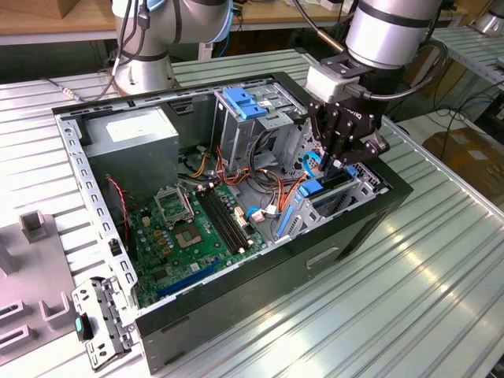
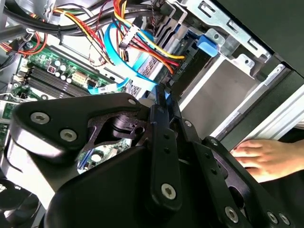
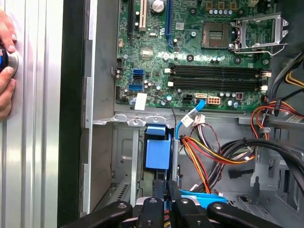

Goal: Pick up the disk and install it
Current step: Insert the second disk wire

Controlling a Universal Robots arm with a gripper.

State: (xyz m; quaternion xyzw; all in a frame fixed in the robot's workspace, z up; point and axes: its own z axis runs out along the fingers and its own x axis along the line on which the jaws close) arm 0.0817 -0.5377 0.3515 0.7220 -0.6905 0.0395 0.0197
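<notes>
We see an open computer case (image 1: pixel 236 335) lying on its side on a ribbed metal table (image 1: pixel 409 299), its interior facing up. The gripper (image 1: pixel 340 161) reaches down into the corner of the case on the exterior view's right. It hangs just over the low drive bay (image 1: pixel 370 185) there. In both wrist views the fingers (image 2: pixel 160 102) (image 3: pixel 159 190) are nearly closed at the tips, with something thin pinched between them.

The disk (image 1: pixel 327 191) stands on edge inside that low bay, directly below the gripper, with blue plastic rails along its sides. We cannot tell whether the fingertips touch it. In the second wrist view its dark end (image 2: pixel 187 71) lies just beyond the fingertips, near a bundle of coloured cables (image 2: pixel 142 47).

The green motherboard (image 1: pixel 197 228) covers the floor of the case on the exterior view's left of the bay. In the first wrist view we see its memory slots and empty processor socket (image 3: pixel 251 28). A tall metal cage with a blue latch (image 1: pixel 242 102) stands behind the gripper, and a grey box with a white sticker (image 1: pixel 134 138) sits in the far corner. A person's hand (image 2: pixel 266 156) rests outside the case wall. In the first wrist view it (image 3: pixel 5 71) lies on the table, around a small round object.
</notes>
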